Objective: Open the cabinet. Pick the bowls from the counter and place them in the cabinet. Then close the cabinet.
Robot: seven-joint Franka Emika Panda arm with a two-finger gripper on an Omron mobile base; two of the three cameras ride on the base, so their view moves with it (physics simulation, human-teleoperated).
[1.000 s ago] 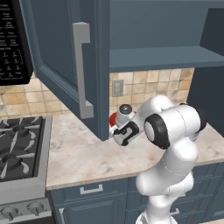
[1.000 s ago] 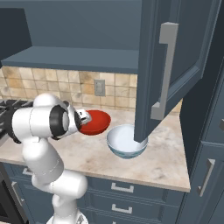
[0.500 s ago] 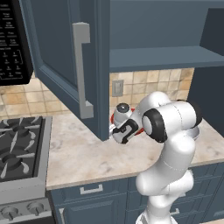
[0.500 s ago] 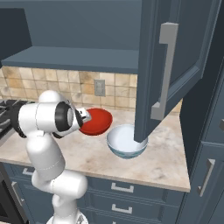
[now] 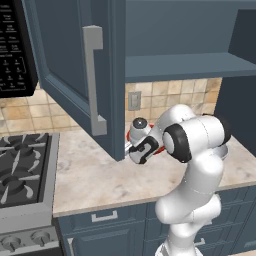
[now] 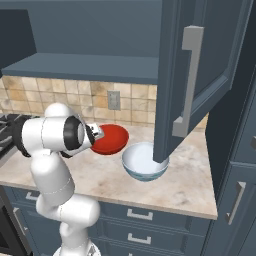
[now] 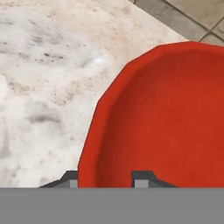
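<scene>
The wall cabinet stands open, its left door (image 5: pixel 75 65) and right door (image 6: pixel 200 75) swung out over the counter (image 6: pixel 185 175) and its inner shelf (image 5: pixel 185 65) bare. The red bowl (image 6: pixel 112 140) sits near the backsplash, and it looms large in the hand view (image 7: pixel 166 113). My gripper (image 6: pixel 97 134) is at the bowl's left rim. In the hand view the gripper (image 7: pixel 105 178) straddles that rim, one fingertip (image 7: pixel 68 177) outside and the other inside, open around it. The white bowl (image 6: pixel 145 160) rests on the counter just right of the red one, below the right door.
A black gas stove (image 5: pixel 20 170) borders the counter on the left, with a microwave (image 5: pixel 12 50) above it. The open left door's lower corner (image 5: pixel 102 130) hangs close to my hand. A wall outlet (image 6: pixel 114 100) sits on the tiled backsplash. Blue drawers (image 6: pixel 140 215) run below.
The fingers are still open around the red bowl's rim. The arm has shifted only slightly, and both bowls sit where they were.
</scene>
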